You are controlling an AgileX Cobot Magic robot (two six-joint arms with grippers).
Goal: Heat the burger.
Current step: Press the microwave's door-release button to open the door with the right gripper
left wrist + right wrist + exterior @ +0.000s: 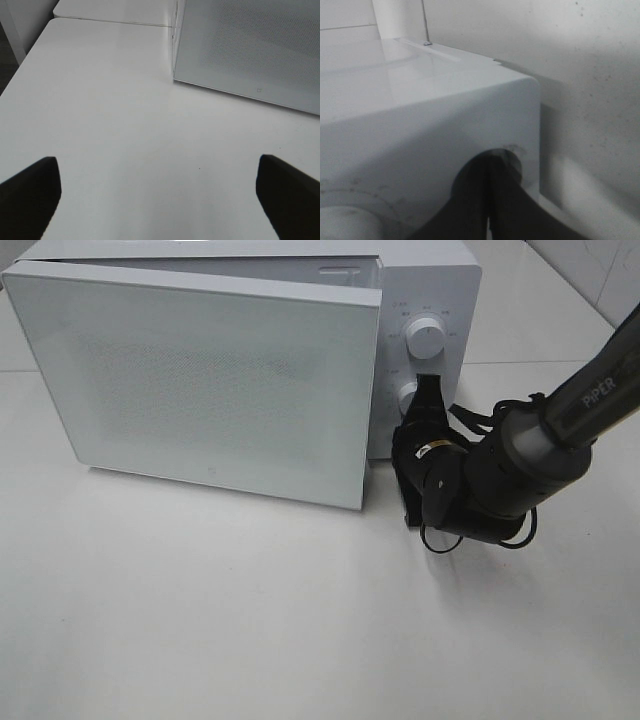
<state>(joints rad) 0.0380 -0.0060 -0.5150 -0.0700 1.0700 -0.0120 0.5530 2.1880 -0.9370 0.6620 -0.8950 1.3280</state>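
Right hand clenched empty, tips against microwave panel, just beside lower knob. Left hand spread wide over table.

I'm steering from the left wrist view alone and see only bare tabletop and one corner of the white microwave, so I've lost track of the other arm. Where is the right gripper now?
Observer: The right gripper is at the front of the white box-shaped microwave oven, just beside the lower white round knob.
Operator: Are its jaws open?
Observer: No, they are shut. The right wrist view shows them pressed together with nothing between them.
Operator: Can you see the burger anywhere?
Observer: No. None of the views shows it, and the microwave's pale perforated door covers the inside.
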